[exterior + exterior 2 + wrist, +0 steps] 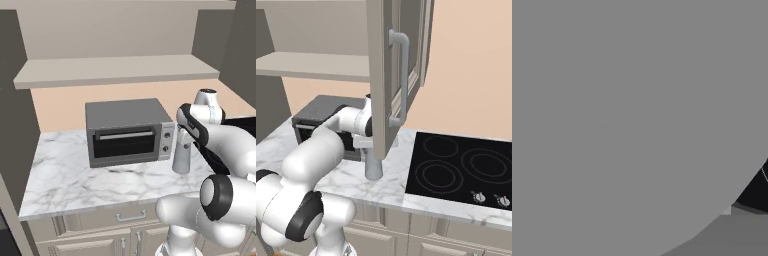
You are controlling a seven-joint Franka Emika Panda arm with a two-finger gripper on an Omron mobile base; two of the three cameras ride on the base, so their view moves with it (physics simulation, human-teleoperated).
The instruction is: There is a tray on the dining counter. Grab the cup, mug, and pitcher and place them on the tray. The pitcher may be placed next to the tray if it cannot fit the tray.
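Closest to the hand camera, a smooth grey curved surface, evidently the tall slim grey-silver pitcher (622, 115), takes up almost the whole hand view, with a sliver of black and pale counter at the lower right. From the left base view the pitcher (182, 152) stands upright on the white grey-veined marble countertop (75, 175), just right of the grey boxy toaster oven with a dark glass door (129, 131) and near the counter's front edge. The white arm's hand is pressed in at the pitcher's neck, and the two-finger gripper (186, 134) is mostly hidden behind the arm's dark wrist joint. Its jaws stand at their widest, on either side of the upper pitcher as far as can be made out; whether the fingers touch the metal cannot be told, and the pitcher's base rests on the marble.

In the right base view the pitcher (373, 162) shows below the hand, tight against the lower edge of an open beige upper cabinet door with a curved bar handle (396, 75) that hangs just in front of the wrist. To the right, close beside it, lies a black glass cooktop with ringed burners and two knobs (461, 170). Left of the oven, bare marble runs to the counter's left edge. A pale shelf (115, 70) spans the wall above the oven.
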